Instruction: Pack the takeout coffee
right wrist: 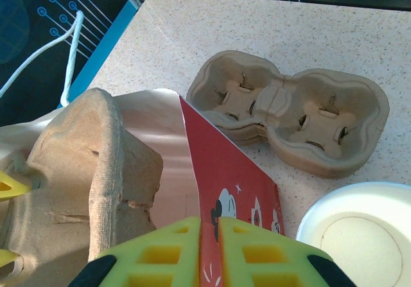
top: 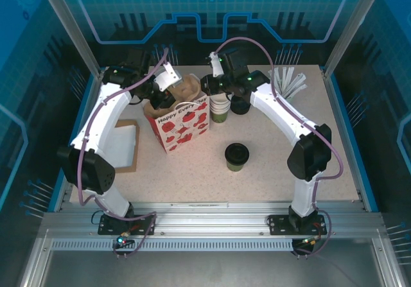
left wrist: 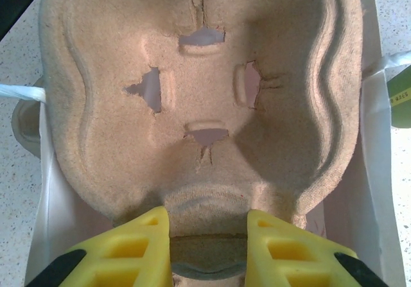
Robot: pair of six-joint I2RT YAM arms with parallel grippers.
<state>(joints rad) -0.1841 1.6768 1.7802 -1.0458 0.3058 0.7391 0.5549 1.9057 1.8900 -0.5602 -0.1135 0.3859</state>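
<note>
The takeout coffee [top: 236,156], an olive-green cup with a black lid, stands alone on the table in front of and right of the paper bag [top: 183,123]. The bag is white with red shapes and its mouth is open. My left gripper [left wrist: 209,248] is shut on the middle bridge of a moulded pulp cup carrier [left wrist: 199,94], which sits inside the bag's mouth. My right gripper [right wrist: 209,252] is shut on the bag's red side wall [right wrist: 231,178] at its top edge. In the top view both grippers, the left gripper [top: 168,81] and the right gripper [top: 209,91], are over the bag, far from the coffee.
A stack of pulp carriers [right wrist: 289,120] lies behind the bag. A stack of lidless green cups [top: 220,107] stands just right of the bag, with a holder of white sticks [top: 289,81] at the back right. A white pad on a brown board [top: 125,144] lies at the left.
</note>
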